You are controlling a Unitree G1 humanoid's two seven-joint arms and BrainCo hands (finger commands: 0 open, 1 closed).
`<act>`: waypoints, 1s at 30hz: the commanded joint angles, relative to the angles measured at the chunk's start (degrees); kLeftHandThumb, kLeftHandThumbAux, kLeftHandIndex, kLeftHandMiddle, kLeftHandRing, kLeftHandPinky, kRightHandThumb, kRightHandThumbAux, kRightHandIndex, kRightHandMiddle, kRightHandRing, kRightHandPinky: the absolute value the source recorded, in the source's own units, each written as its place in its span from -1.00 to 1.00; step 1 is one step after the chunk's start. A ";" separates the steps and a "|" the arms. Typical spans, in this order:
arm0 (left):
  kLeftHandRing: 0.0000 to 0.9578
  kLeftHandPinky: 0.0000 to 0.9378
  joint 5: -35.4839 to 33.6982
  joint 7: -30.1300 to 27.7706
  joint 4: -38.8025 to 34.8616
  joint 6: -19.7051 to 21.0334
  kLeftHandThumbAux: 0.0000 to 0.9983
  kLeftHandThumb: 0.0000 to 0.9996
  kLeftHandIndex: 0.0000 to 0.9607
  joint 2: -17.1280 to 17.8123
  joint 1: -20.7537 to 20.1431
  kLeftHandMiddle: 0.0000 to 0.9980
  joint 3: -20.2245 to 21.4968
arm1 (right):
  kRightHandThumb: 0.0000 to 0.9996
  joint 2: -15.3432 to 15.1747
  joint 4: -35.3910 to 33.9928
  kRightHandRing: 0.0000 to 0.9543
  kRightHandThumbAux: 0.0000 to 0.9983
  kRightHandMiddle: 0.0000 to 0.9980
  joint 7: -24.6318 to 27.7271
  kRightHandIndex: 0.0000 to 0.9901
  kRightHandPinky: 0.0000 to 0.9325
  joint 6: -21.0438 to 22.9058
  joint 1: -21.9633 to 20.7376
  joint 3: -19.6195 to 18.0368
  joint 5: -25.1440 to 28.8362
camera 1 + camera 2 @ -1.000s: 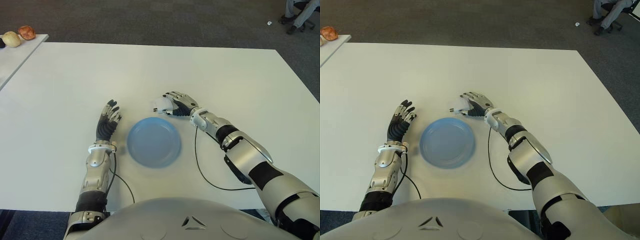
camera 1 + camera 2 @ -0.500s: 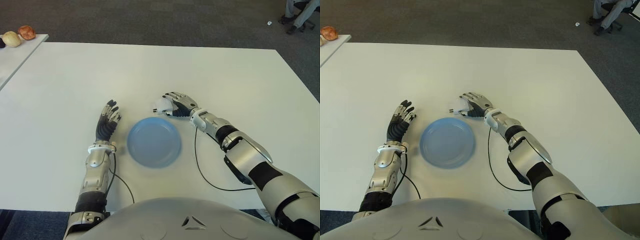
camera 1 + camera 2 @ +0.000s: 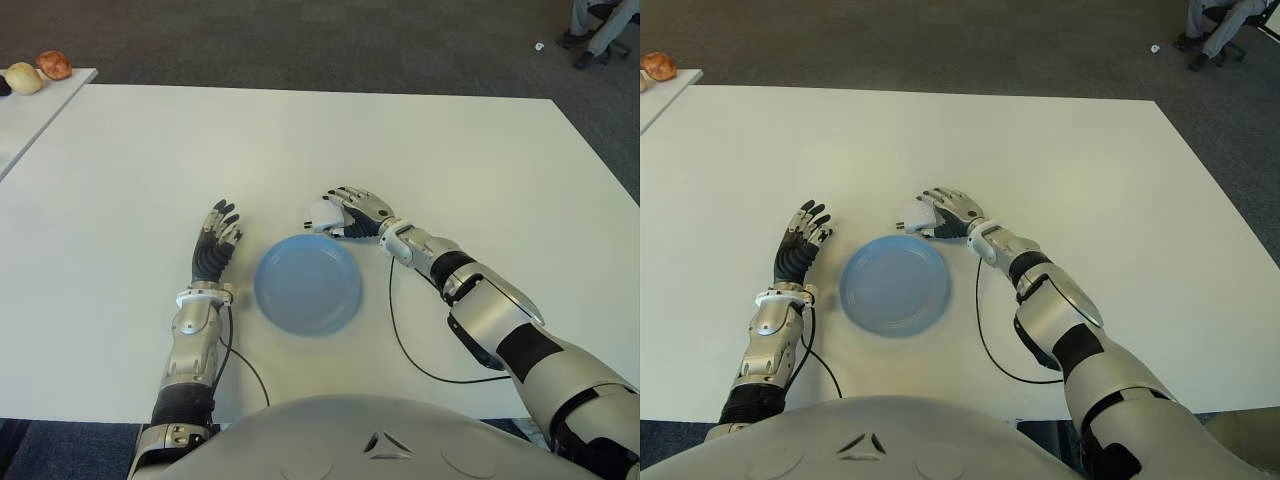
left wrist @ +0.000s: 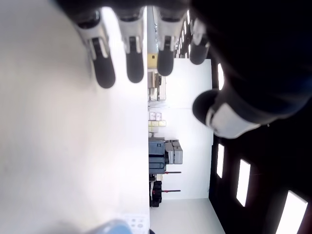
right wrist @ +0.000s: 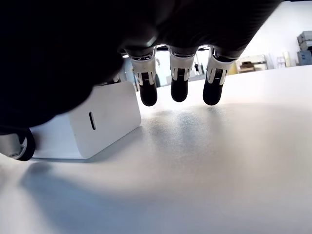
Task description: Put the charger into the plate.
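Right hand open at the white charger, just past the blue plate's far rim.

The right hand (image 3: 352, 212) reaches across the white desk (image 3: 450, 160) with its fingers (image 5: 178, 83) open beside the charger (image 3: 323, 213), which sits at the hand's fingertip end, on the thumb side. In the right wrist view the white block (image 5: 95, 124) shows beneath the palm, its underside near the desk surface, three fingertips hanging beside it; whether it is lifted clear of the desk I cannot tell. The plate (image 3: 308, 284) lies just on the robot's side of that hand, with nothing in it. The left hand (image 3: 213, 250) shows on the other side of the plate, well apart from the charger, fingers spread and straight, holding nothing.
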 commanded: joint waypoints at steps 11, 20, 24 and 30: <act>-0.71 -0.62 -0.21 0.15 -0.52 1.74 0.29 -0.88 -0.96 -1.01 1.84 -0.77 -0.18 | -0.64 0.09 0.54 -1.00 -0.38 -1.00 -0.31 -1.00 -0.92 0.17 -0.14 4.32 -4.56; -0.71 -0.63 -0.51 -0.18 -0.45 1.22 0.26 -0.87 -0.97 -1.12 1.96 -0.77 0.02 | -0.51 -0.93 0.38 -0.91 -0.34 -0.93 -2.11 -0.94 -0.78 0.62 -1.57 7.04 -7.07; -0.71 -0.62 -0.51 -0.19 -0.34 0.97 0.27 -0.86 -0.97 -1.19 1.96 -0.77 0.01 | -0.46 -1.44 0.28 -0.88 -0.33 -0.90 -1.79 -0.94 -0.76 0.09 -2.28 7.25 -6.96; -0.71 -0.62 -0.60 -0.15 -0.12 0.66 0.27 -0.86 -0.97 -1.37 1.92 -0.77 0.04 | -0.40 -2.07 -0.27 -0.82 -0.33 -0.85 1.21 -0.94 -0.72 -1.00 -3.37 6.66 -5.96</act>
